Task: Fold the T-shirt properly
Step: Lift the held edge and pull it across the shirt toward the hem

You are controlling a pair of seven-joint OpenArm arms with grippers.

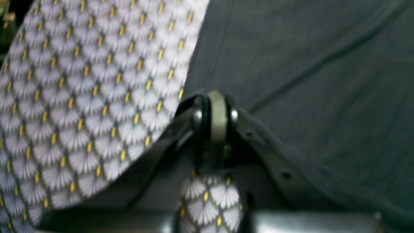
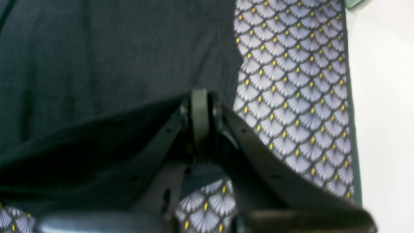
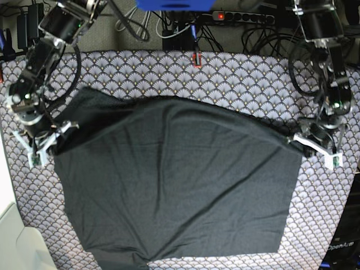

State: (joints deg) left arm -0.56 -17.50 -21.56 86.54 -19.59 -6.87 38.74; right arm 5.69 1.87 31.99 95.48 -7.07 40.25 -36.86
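The black T-shirt [image 3: 180, 185] lies spread over the grey fan-patterned cloth [image 3: 225, 73], its far edge raised in an arch between my two grippers. My right gripper [image 3: 53, 143] is shut on the shirt's left edge. Up close its fingertips [image 2: 200, 106] pinch dark fabric, and the T-shirt [image 2: 97, 58] fills the left of that view. My left gripper [image 3: 295, 140] is shut on the shirt's right corner. In the left wrist view the gripper [image 1: 215, 110] clamps a fold, with the T-shirt [image 1: 307, 81] stretching off to the right.
The patterned cloth [image 1: 81, 97] [image 2: 291, 97] covers the table around the shirt. A white surface [image 2: 381, 97] borders the cloth's edge, seen also as a white surface [image 3: 11, 236] at lower left. Cables and a power strip [image 3: 242, 17] run along the back, with a small red object [image 3: 196, 59] near them.
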